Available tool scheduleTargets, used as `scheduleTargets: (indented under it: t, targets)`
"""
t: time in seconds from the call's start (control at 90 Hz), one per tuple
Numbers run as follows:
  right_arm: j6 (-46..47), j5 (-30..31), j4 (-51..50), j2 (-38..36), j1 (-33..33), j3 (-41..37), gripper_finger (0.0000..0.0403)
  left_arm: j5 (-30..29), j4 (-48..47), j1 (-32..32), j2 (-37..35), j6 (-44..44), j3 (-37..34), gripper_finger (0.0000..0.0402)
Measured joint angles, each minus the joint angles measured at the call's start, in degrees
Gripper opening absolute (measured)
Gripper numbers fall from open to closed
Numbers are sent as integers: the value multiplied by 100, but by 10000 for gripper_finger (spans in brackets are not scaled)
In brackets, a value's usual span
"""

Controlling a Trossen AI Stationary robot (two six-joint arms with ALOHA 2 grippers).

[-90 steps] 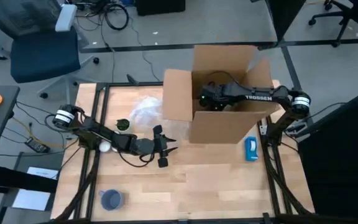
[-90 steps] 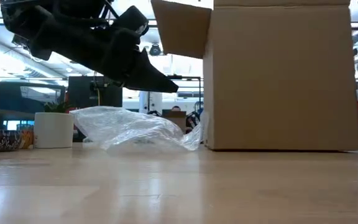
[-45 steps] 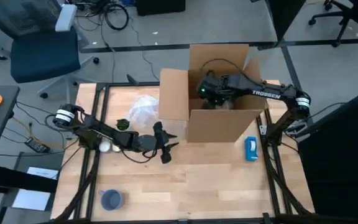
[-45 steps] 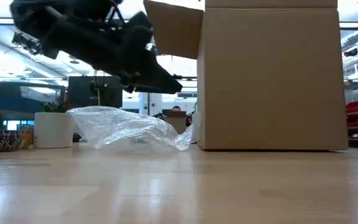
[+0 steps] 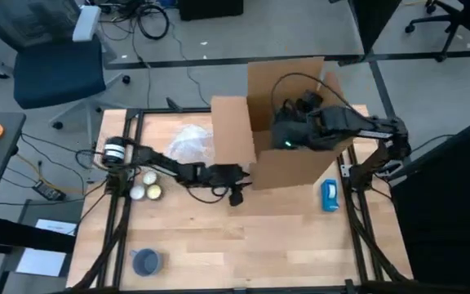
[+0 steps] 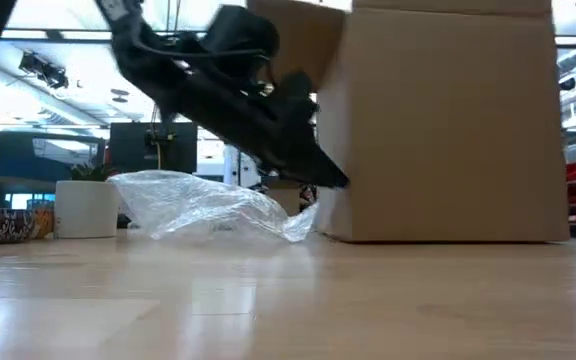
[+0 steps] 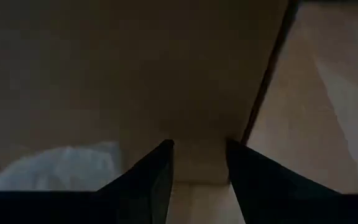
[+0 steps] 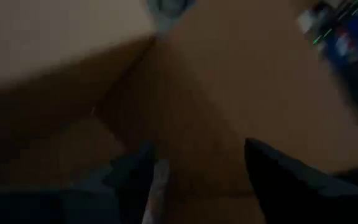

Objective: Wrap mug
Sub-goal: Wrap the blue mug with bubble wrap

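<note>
The table (image 5: pixel 243 237) is pale wood planking with a smooth sheen, framed by dark rails. Beyond it lies grey carpeted floor with loose cables and a blue office chair (image 5: pixel 55 61).

An open brown cardboard box (image 5: pixel 288 155), matte and square-edged, stands at the far right. Crumpled clear bubble wrap (image 6: pixel 203 205) lies beside its left wall, next to a white pot (image 6: pixel 86 208). Three pale balls (image 5: pixel 147 185) rest near my left arm's base. A round blue-grey mug (image 5: pixel 146 261) sits at the near left corner, apart from both arms.

My left gripper (image 5: pixel 237 186) is at the box's lower front corner, fingers (image 7: pixel 157 174) parted, holding nothing. My right gripper (image 8: pixel 197 174) is inside the box, fingers spread around a pale item.
</note>
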Motion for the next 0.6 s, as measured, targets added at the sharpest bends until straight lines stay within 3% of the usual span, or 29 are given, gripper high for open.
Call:
scheduleTargets:
  t: [0.211, 0.433, 0.6]
  targets:
    - [-254, 1187, 170, -259, 1080, 312, 209, -25, 26, 28, 695, 224, 830, 131]
    - [-678, 1238, 809, -379, 1794, 316, 201, -497, -83, 248, 837, 1175, 1603, 131]
    - [-961, 938, 1712, -379, 2311, 316, 195, -539, -1998, 172, 382, 1632, 2034, 131]
